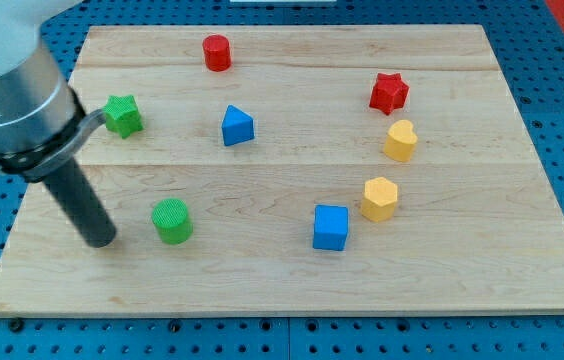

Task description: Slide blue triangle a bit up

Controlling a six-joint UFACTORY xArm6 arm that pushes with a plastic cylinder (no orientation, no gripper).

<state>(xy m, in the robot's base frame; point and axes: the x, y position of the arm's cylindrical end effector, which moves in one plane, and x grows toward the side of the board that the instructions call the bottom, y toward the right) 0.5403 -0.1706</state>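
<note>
The blue triangle (237, 126) lies on the wooden board (292, 280) left of centre, in the upper half. My tip (100, 242) rests on the board at the lower left, well below and to the left of the triangle. The green cylinder (172, 220) stands just right of the tip, between it and the space under the triangle. The rod slants up to the view's upper left, where the arm's grey body covers the corner.
A green star (122, 115) sits left of the triangle, close to the arm. A red cylinder (217, 52) is above it. A red star (388, 92), yellow heart (399, 141), yellow hexagon (379, 198) and blue cube (330, 227) lie to the right.
</note>
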